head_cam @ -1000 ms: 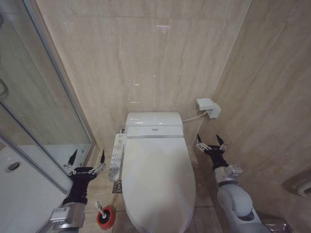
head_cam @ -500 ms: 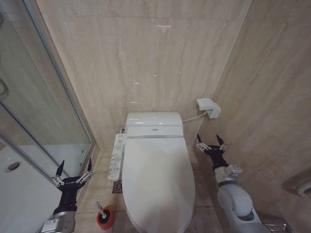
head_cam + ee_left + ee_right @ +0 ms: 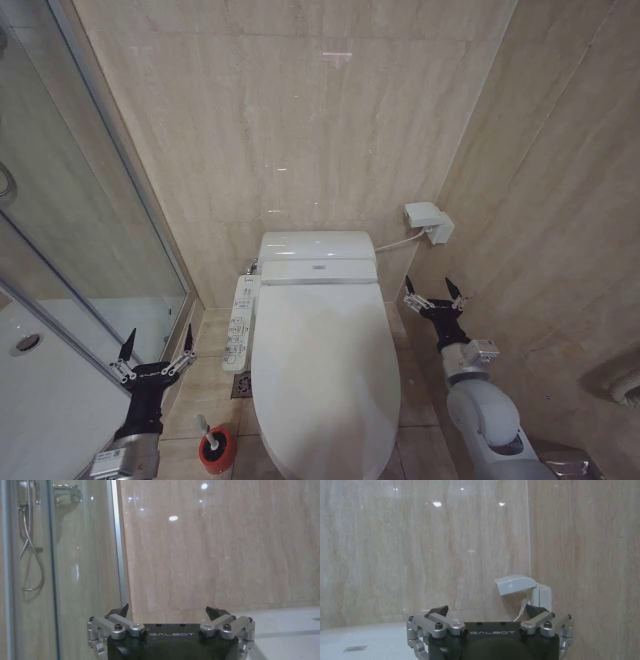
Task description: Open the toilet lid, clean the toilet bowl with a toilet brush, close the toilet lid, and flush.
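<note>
- Facing the toilet lid (image 3: 320,370), we see it down at 6 o'clock.
- Our left gripper (image 3: 157,347) spreads wide at 8 o'clock, between shower frame (image 3: 120,240) and toilet brush (image 3: 208,430).
- Our right gripper (image 3: 433,292), fingers apart, sits at 4 o'clock beside the lid's edge.

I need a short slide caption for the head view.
Both open grippers, left and right, flank the toilet, its lid closed.

Left gripper (image 3: 170,611) agape before shower glass (image 3: 80,562)
</note>
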Robot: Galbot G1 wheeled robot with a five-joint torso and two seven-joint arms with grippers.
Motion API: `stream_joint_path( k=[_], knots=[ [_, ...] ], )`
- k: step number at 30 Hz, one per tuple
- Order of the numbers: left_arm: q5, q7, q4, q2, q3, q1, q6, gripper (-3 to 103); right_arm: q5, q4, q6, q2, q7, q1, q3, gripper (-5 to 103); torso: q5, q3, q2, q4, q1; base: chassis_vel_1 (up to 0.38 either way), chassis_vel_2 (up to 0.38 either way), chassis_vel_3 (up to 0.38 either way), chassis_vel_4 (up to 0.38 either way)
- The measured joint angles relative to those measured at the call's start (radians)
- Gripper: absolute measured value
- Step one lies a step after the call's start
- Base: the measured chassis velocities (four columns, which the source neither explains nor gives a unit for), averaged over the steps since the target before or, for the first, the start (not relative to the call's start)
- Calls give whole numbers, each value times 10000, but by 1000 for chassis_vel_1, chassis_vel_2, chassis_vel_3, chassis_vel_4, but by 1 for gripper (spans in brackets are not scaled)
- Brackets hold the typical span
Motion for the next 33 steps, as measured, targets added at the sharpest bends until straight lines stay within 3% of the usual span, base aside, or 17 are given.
stream_joint_path(
  k=[33],
  knots=[
    [264,127,418,-90,351,-173,-198,100,-1,0,0,0,0,1,0,100,-1,2,-2,1,5,-32,35,41,-38]
  ],
)
